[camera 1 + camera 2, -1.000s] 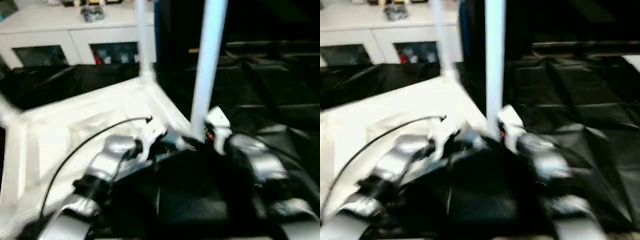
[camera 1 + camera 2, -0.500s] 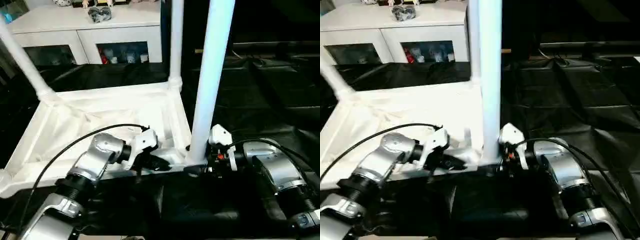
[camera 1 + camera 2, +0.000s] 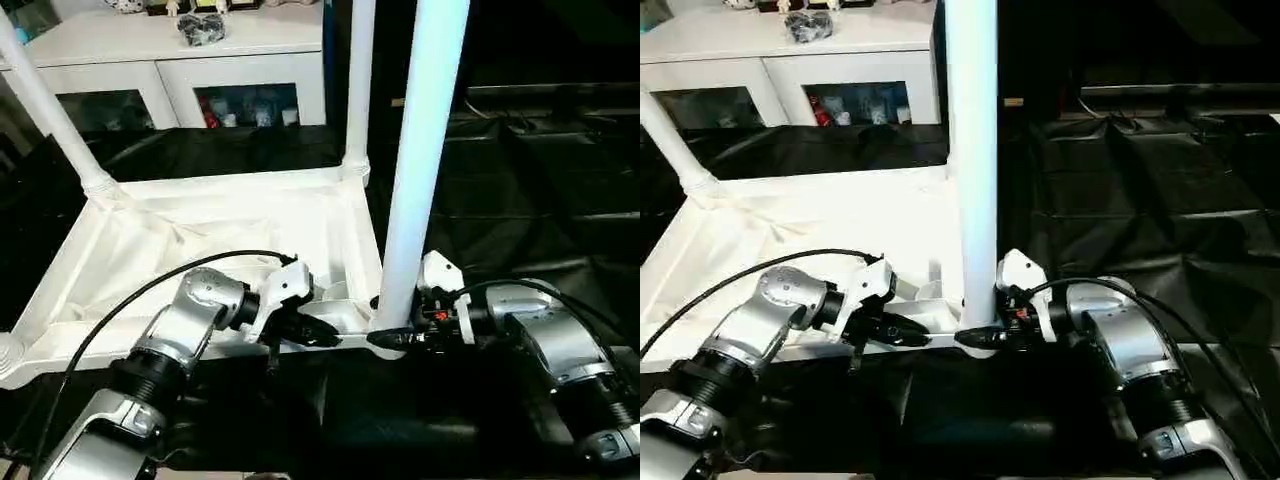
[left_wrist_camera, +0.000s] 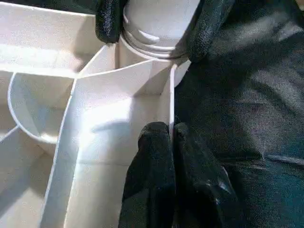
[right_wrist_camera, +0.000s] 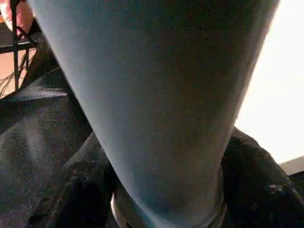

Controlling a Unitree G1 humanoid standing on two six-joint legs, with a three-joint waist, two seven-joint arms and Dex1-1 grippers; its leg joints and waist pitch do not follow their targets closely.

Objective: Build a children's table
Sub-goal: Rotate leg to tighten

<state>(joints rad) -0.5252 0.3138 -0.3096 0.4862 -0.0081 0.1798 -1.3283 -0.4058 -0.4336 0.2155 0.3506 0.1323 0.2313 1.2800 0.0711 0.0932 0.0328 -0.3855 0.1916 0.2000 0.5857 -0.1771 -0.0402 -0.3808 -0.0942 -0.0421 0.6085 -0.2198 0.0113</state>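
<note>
Clearly the near leg (image 3: 415, 170) could tilt in its socket: right fingers (image 4: 108, 21) straddle its base, grip unclear, while left fingers (image 4: 164, 161), pinched shut on the tabletop (image 3: 200, 235) wall, may slip.

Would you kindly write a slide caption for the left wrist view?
Left pincer pinches the upturned tabletop rim while the right pincer straddles the leg base at the corner socket.

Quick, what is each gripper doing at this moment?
Left gripper: shut, pinching the tabletop edge wall.
Right gripper: closed around the base of the near leg at its corner socket.
</note>
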